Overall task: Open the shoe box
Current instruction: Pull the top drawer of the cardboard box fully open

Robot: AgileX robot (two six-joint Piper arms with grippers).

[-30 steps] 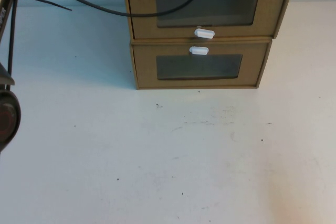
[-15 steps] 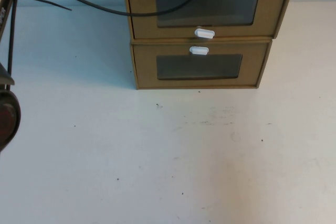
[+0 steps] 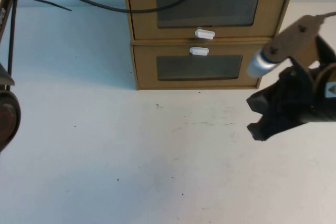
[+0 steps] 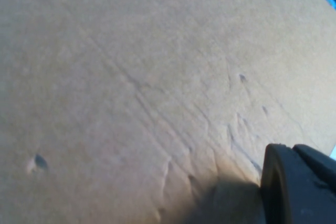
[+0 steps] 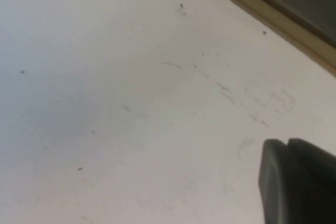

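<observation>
Cardboard shoe box [image 3: 144,67] beside clenched empty right fingers [image 3: 266,114], left fingers [image 4: 296,187] at cardboard, grip unclear.

No legible text, apparently

right gripper [image 3: 257,117] matte black, right side of desk [image 3: 105,156] | silver cylinder [image 3: 259,64], tan plate [image 3: 294,34] | left gripper [image 4: 299,187] black, over cardboard [image 4: 131,77] | black cable [image 3: 84,2]

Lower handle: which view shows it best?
High view: lower handle in plain sight, shut right gripper to its right. Right wrist shows only the box's edge; left wrist only cardboard by the left gripper.
</observation>
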